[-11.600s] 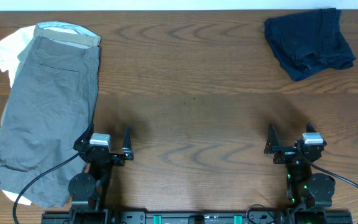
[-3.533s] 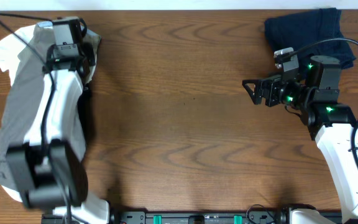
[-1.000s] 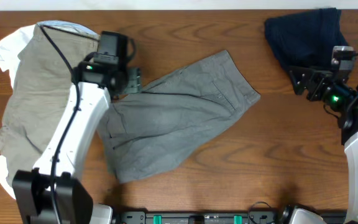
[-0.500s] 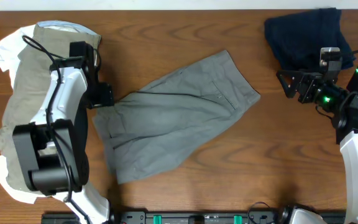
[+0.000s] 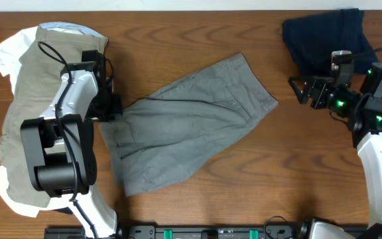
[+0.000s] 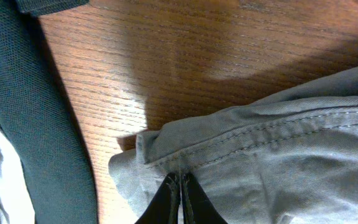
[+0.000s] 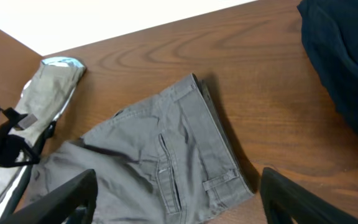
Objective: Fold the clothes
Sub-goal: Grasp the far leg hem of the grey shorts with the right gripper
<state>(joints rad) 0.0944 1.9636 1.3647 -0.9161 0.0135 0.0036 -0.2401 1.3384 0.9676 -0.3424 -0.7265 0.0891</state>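
Observation:
Dark grey shorts [image 5: 191, 126] lie spread at an angle mid-table, back pocket up, also in the right wrist view [image 7: 160, 162]. My left gripper [image 5: 111, 109] sits at their left edge. In the left wrist view its jaws [image 6: 180, 177] are shut, pinching the stitched hem of the grey shorts [image 6: 278, 162], which bunches at the tips. My right gripper [image 5: 304, 91] hovers open to the right of the shorts, its fingers [image 7: 178, 174] wide apart and holding nothing. More clothes: a khaki-olive piece [image 5: 38, 113] on a white one [image 5: 8, 53] at the left.
A crumpled navy garment [image 5: 330, 40] lies at the back right corner, just behind my right gripper, and shows in the right wrist view [image 7: 347, 62]. The left pile [image 7: 42, 99] stops short of the table's left edge. Bare wood [image 5: 197, 40] runs behind the shorts.
My left gripper moved down to the shorts' left hem and shut on it. My right gripper moved toward the back of the table, still open. The shorts have moved from the left pile to mid-table.

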